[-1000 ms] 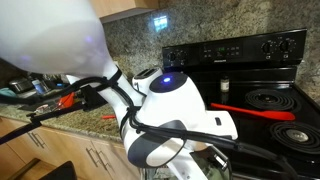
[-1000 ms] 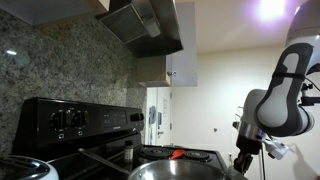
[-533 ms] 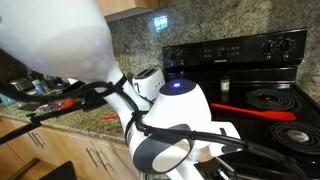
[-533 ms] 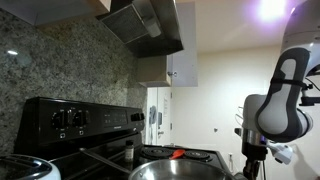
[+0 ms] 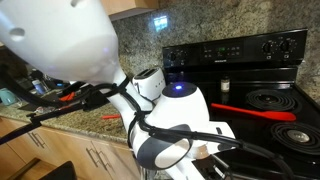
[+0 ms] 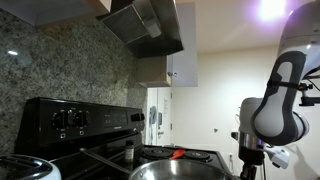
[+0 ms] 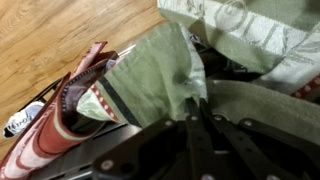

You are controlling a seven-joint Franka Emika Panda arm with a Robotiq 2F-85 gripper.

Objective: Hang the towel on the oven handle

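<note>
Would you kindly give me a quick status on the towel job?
Gripper looks shut on green towel. Towel bunched, over wood floor. Red patterned cloth right beside it.

Granite counter (image 5: 86, 122), red object (image 5: 69, 98) on it

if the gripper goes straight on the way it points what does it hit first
Probably the green towel, bunched right ahead of the gripper in the wrist view; depth is unclear, they may already touch.
</note>
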